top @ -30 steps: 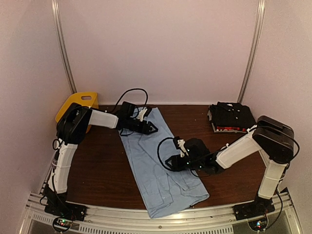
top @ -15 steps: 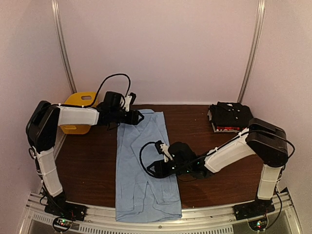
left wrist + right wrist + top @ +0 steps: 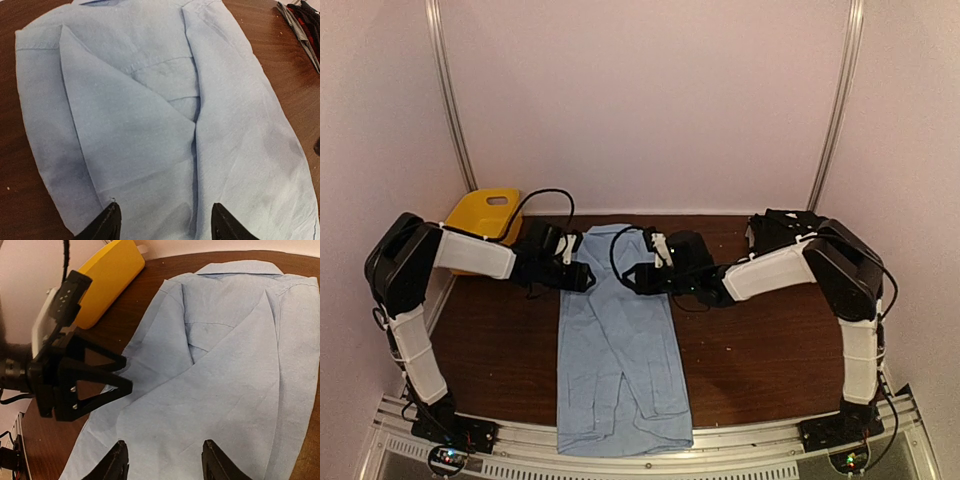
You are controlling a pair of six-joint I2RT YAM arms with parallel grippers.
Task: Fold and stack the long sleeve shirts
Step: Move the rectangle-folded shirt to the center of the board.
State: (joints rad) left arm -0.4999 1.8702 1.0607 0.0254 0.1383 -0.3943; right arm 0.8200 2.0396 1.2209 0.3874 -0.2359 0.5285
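The light blue long sleeve shirt (image 3: 618, 350) lies flat down the middle of the table, collar at the far end and both sleeves folded in over the body. It fills the left wrist view (image 3: 150, 110) and the right wrist view (image 3: 225, 365). My left gripper (image 3: 582, 277) is open and empty at the shirt's left edge near the shoulders (image 3: 167, 220). My right gripper (image 3: 632, 279) is open and empty over the upper body, facing the left one (image 3: 165, 455). A folded black shirt over a red-edged one (image 3: 778, 228) sits at the far right, partly hidden by my right arm.
The yellow plastic basket (image 3: 486, 213) stands at the far left corner and also shows in the right wrist view (image 3: 107, 280). The folded stack's edge shows at the top right of the left wrist view (image 3: 305, 20). The shirt's hem hangs over the table's near edge (image 3: 620, 445).
The shirt went from lying diagonally to lying straight. The right gripper has moved from the shirt's middle up to its shoulders. The left gripper has moved from the collar to the left edge.
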